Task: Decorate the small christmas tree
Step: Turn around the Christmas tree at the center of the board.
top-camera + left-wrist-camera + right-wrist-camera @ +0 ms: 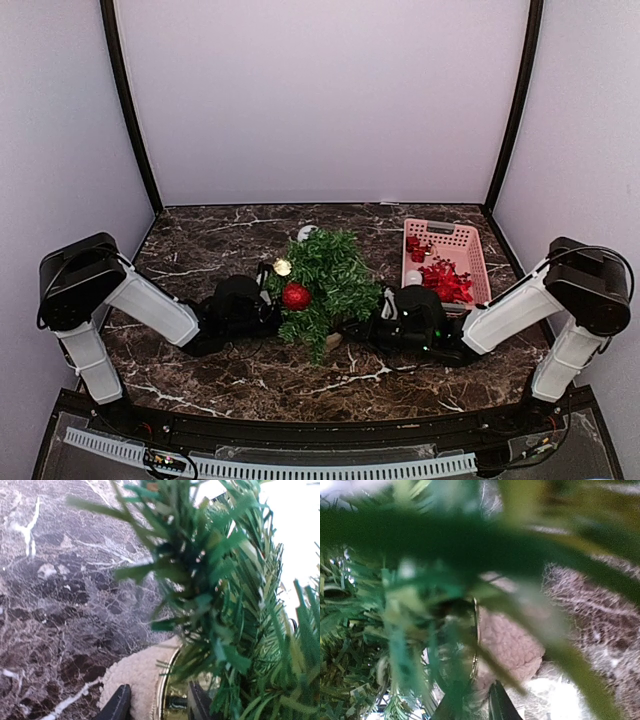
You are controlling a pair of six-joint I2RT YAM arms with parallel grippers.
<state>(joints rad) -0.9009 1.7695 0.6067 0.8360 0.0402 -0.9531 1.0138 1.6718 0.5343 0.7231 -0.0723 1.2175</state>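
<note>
Bushy green needles of small christmas tree point(220, 605) foremost; left fingers point(119, 706) pinch fuzzy tan base point(135, 675); right fingers point(499, 707) grip unclear.

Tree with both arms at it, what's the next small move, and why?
Probably ease the tree upright on its base: from above it looks tilted, and the base sits between the left jaws, so that arm can steady it.

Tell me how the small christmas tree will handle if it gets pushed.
The small christmas tree probably tips easily: branches spread well past its tan base. Its needles look thin and floppy, so they'd likely bend, not push back.
</note>
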